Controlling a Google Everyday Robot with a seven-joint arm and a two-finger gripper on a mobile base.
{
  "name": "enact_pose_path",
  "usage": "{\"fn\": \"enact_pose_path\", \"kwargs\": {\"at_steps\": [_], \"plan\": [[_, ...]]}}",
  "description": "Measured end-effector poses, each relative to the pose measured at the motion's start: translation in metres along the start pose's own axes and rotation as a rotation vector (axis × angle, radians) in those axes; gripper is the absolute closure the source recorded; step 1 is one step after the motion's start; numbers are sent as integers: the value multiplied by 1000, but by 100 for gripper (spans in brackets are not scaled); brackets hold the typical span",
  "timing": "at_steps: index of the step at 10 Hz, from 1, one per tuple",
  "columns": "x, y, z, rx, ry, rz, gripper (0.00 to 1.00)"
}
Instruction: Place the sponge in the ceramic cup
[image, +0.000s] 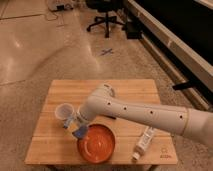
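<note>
The white ceramic cup (64, 111) stands on the left part of the wooden table (50, 150). My gripper (75, 125) hangs just right of and in front of the cup, above the left rim of the orange plate (97, 144). It is shut on the blue-grey sponge (79, 132), which hangs below the fingers, lifted off the plate. The white arm (135, 112) reaches in from the right across the table's middle.
A white plastic bottle (144, 141) lies at the front right of the table. A dark bar (111, 118) peeks out under the arm. An office chair stands on the floor behind, and a dark counter runs along the right.
</note>
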Motion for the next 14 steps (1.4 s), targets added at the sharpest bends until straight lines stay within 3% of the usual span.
{"fn": "enact_pose_path", "kwargs": {"at_steps": [6, 10, 14], "plan": [[61, 19, -3, 47, 91, -58, 100], [102, 23, -11, 70, 190, -92, 100], [114, 27, 0, 74, 262, -115, 100]]}}
